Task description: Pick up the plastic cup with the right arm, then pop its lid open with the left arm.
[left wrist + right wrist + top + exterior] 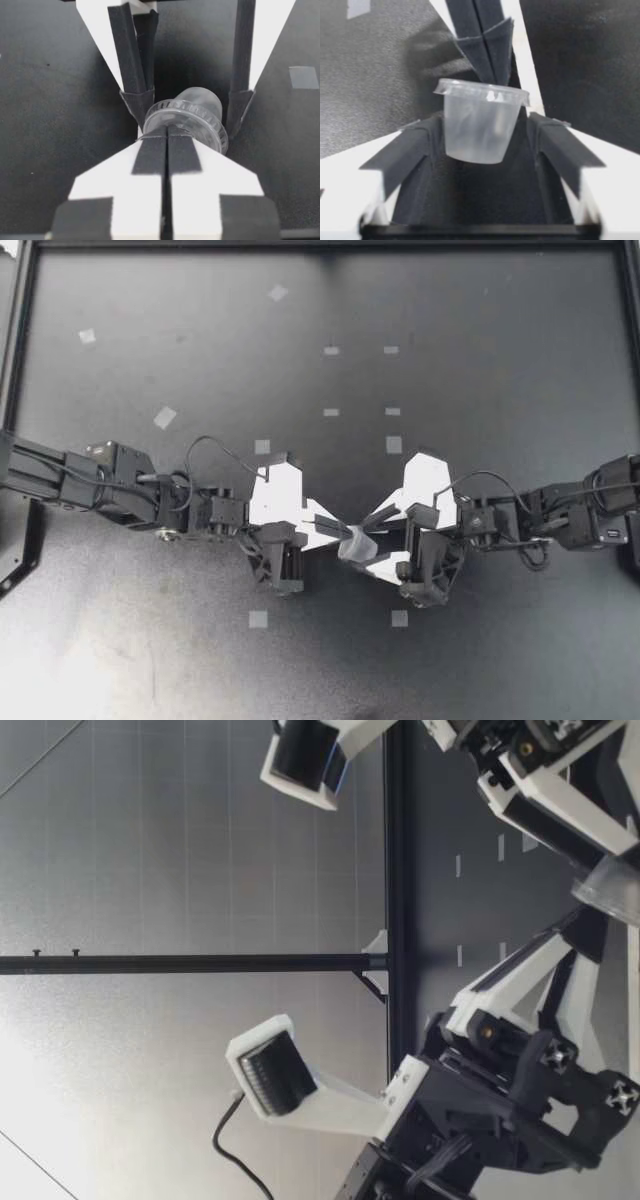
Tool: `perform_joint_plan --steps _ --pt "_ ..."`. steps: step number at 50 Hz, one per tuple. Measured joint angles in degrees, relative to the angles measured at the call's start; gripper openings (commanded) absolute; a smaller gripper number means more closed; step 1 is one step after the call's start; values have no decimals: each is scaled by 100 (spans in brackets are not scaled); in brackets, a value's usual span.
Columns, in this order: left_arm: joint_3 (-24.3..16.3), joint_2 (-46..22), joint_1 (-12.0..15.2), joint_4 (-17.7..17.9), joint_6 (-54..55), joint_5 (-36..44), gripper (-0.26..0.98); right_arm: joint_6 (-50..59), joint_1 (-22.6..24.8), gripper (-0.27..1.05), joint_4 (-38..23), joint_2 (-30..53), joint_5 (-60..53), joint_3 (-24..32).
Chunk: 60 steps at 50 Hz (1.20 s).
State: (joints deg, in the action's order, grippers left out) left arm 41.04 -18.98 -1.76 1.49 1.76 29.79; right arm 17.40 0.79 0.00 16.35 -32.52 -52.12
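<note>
A small clear plastic cup [356, 546] with a ribbed rim hangs just above the black table [480, 360], between my two arms. My left gripper [338, 531] is shut on the cup's rim; in the left wrist view its joined fingertips [167, 134] pinch the edge of the cup [195, 116]. My right gripper [384, 538] stands open around the cup from the other side. In the right wrist view the cup [479, 129] sits between the wide-spread fingers [405, 150], with a gap on each side. The low view shows the cup [612, 888] by the left gripper's fingers [520, 975].
Small grey tape squares dot the table, such as one [258, 619] near the front, another [399, 618] beside it, and one [165, 418] at the left. A black frame rail [20, 330] runs along the table's left edge.
</note>
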Motion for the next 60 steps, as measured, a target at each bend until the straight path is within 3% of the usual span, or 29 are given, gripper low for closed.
perform_joint_plan --steps 16,32,42,53,60 --pt "18 26 26 9 44 -44 -12 0 -44 35 0 -79 448 79" --pt "466 1143 9 185 211 -255 -5 -35 -35 32 -132 -431 237 -255" --pt "1107 1951 -114 229 1274 492 22 -211 -26 32 -211 -1204 -1670 -888" --pt "1468 1960 -378 211 4069 2232 85 -1090 -26 32 -158 -1327 -3630 -1151" --pt "1310 1626 -369 220 6152 2479 79 -1591 -26 32 -141 -1072 -3806 -976"
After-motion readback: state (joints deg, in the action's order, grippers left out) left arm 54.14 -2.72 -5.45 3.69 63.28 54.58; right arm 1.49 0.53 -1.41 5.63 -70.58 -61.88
